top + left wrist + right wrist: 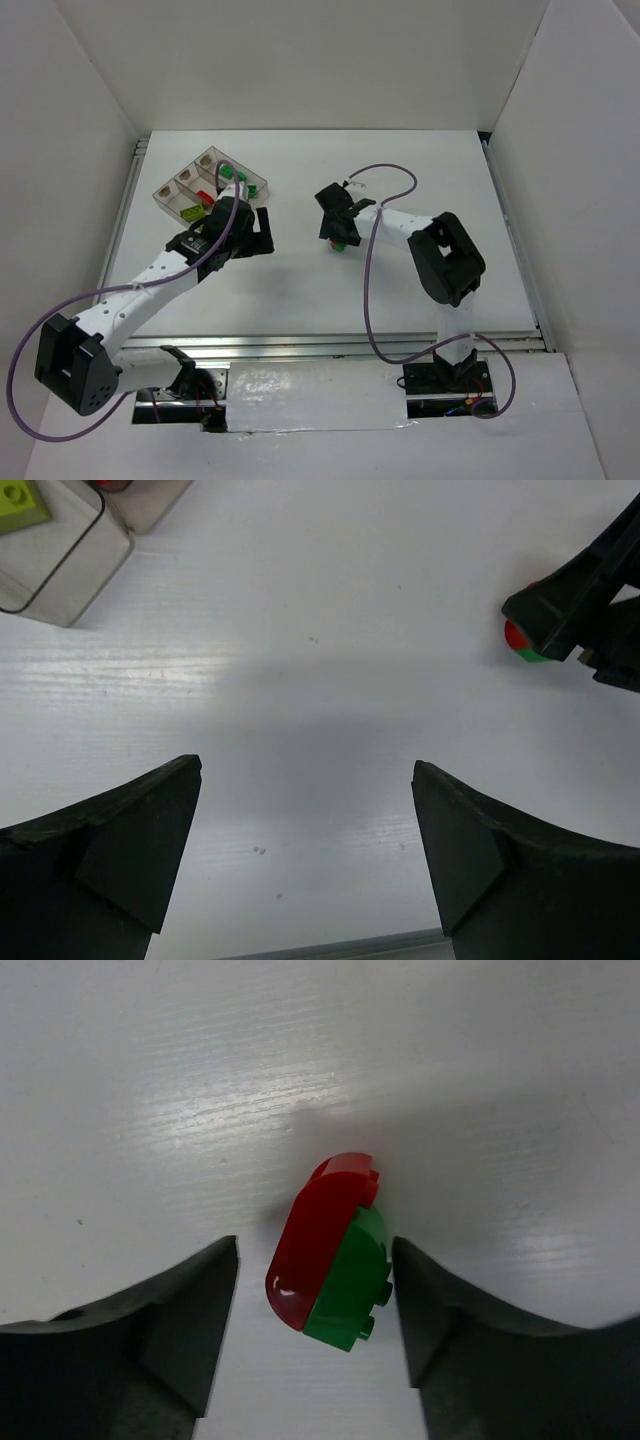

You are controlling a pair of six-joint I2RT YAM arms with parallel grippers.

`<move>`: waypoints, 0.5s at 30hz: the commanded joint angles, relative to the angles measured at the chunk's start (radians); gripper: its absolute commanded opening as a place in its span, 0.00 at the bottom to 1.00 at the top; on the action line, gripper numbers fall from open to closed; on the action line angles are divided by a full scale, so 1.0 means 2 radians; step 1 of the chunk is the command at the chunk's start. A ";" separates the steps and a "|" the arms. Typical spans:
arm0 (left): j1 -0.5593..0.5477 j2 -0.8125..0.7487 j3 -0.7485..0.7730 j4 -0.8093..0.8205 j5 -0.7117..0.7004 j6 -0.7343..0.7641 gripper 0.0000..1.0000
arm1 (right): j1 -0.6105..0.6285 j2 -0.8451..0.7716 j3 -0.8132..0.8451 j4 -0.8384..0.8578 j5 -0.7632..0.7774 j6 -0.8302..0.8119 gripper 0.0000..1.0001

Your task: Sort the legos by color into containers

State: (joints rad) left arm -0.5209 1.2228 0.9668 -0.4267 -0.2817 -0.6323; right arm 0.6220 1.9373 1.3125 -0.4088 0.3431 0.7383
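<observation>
At mid-table, right gripper (pixel 338 236) sits low over a stuck pair: red brick (pixel 315 1235) joined face to face with green brick (pixel 352 1280), lying tilted on the white table (pixel 150 1080); jaws at middling width, one finger on each side; clear gap on the red side; on the green side so close that contact cannot be judged; the top view hides the pair almost wholly under the gripper.

Left gripper (pixel 307 770) stands just beside the near end of the tray (pixel 180 168); jaws wide, nothing between them; its wrist view shows only the ends of two tray compartments, cut off by the frame, with a yellow-green brick (pixel 20 504) inside one.

From above, green piece (pixel 232 175) and red piece (pixel 205 195) show in separate compartments; left arm covers the tray's near end, so counts are unreadable.
</observation>
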 commanded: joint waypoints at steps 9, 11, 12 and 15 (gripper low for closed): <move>-0.006 -0.017 -0.036 0.031 0.020 -0.007 0.99 | 0.031 -0.019 -0.034 0.033 0.022 -0.003 0.14; -0.007 -0.017 -0.037 0.039 0.033 -0.016 1.00 | 0.049 -0.044 -0.069 0.065 0.019 -0.042 0.00; -0.006 -0.018 -0.037 0.042 0.036 -0.021 1.00 | 0.058 -0.076 -0.104 0.108 0.017 -0.080 0.00; -0.005 -0.028 -0.036 0.052 0.055 -0.037 0.99 | 0.092 -0.151 -0.178 0.194 -0.016 -0.162 0.00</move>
State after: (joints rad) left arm -0.5289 1.1893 0.8940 -0.3828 -0.2214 -0.6624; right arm 0.7418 1.7924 1.0573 -0.2249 0.3656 0.6018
